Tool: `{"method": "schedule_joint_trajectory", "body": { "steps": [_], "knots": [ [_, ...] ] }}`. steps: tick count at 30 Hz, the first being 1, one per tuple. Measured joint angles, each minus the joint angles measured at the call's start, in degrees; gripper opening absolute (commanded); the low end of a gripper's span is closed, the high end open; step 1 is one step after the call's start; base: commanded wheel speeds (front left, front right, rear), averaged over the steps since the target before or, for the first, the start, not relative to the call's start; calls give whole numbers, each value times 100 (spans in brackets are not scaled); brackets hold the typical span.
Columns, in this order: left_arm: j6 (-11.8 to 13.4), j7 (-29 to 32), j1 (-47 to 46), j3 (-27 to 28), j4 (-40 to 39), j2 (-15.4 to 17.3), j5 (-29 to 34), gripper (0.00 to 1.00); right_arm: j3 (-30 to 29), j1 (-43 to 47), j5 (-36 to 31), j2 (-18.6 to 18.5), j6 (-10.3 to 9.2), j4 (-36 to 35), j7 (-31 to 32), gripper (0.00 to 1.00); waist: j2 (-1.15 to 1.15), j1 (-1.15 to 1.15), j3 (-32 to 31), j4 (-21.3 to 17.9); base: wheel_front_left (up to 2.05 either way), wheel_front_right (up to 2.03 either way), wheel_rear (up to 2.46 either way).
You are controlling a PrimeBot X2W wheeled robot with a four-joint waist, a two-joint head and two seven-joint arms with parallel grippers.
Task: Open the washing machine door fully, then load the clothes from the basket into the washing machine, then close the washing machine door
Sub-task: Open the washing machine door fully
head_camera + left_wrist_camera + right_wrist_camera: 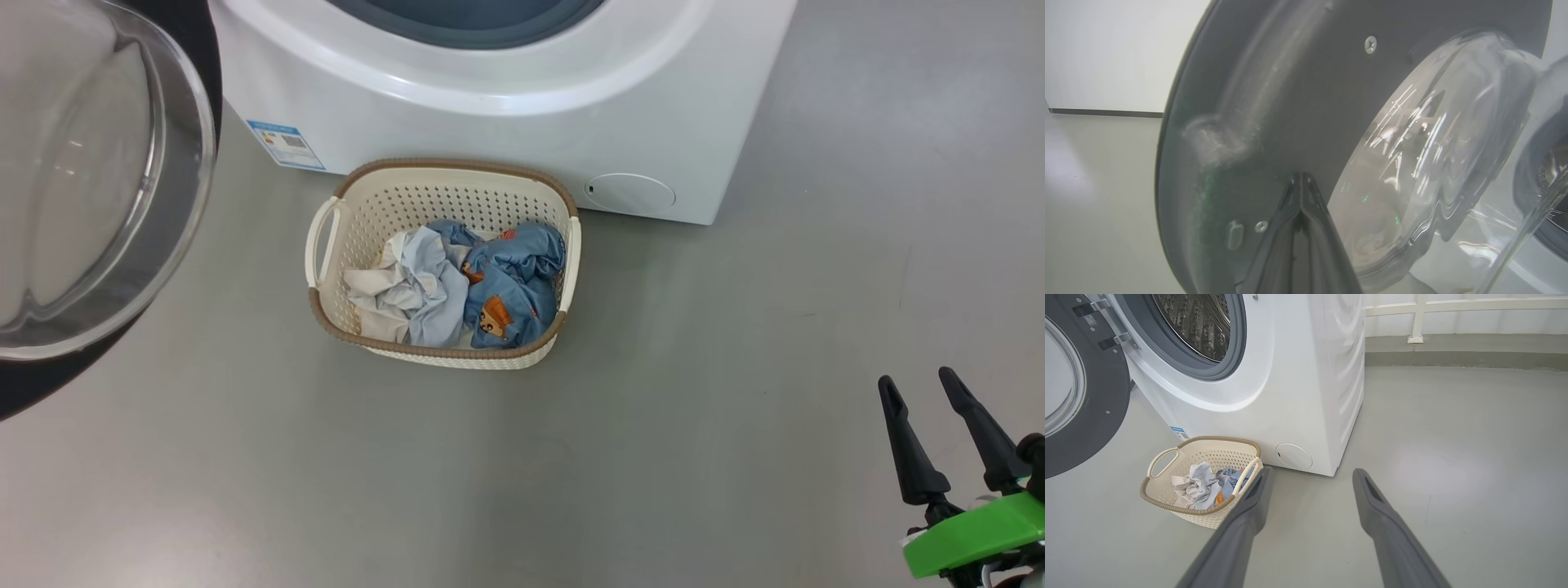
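**Entry: laundry load, door stage**

**Hands**
- L hand (1301, 179): fingers shut together, nothing between them. Tips at the inner face of the door (1290, 102), beside its glass bowl. Touching or just off it, can't tell.
- R hand (918, 382): wide, empty, over bare floor (735, 425), well apart from the basket (457, 167).

**Risks (my judgement)**
- If I push at a slant, shut tips may skid off the smooth face onto the glass. The door could then drift back toward the mouth.
- A door left short of full swing would crowd my arm's path to the drum (1196, 322).
- The clothes (457, 286) lie pressed together. If I pinch one, the other may ride up w/ it and drop on the floor.
- If I reach too deep, fingers catch the perforated wall or rim, and the light basket lifts or tips.

**Stock**
- Door: dark ring w/ bulging clear bowl, swung out to my left of the washer (490, 131). Looks near full open.
- Washer: white, mouth clear, grey gasket (1237, 343). What shows of the steel drum holds no cloth.
- Basket: cream, brown rim, two handles. It stands on the floor just before the washer's foot.
- Clothes: both in the basket, crumpled. Pale one is on my left, blue one w/ orange prints on my right (soft, likely to sag when lifted).
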Motion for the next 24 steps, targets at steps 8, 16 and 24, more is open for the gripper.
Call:
{"method": "schedule_joint_trajectory", "body": {
  "steps": [8, 16, 24],
  "knots": [
    [10, -1, -310, 302, 282, 127, 337, 0, 16, -75, 0, -67, 0, -26, -4, 100, 0, 0, 117, -51, 0, 0, 0],
    [-10, -1, -355, 500, 308, 114, 434, 0, 27, -74, -1, -48, 0, -8, -4, 100, 0, 0, 33, -55, 0, 0, 0],
    [-101, -1, -85, 341, 90, -3, 414, 0, 157, -67, 0, 59, 0, 63, -4, 100, 0, 0, -259, -20, 0, 0, 0]
  ]
}}
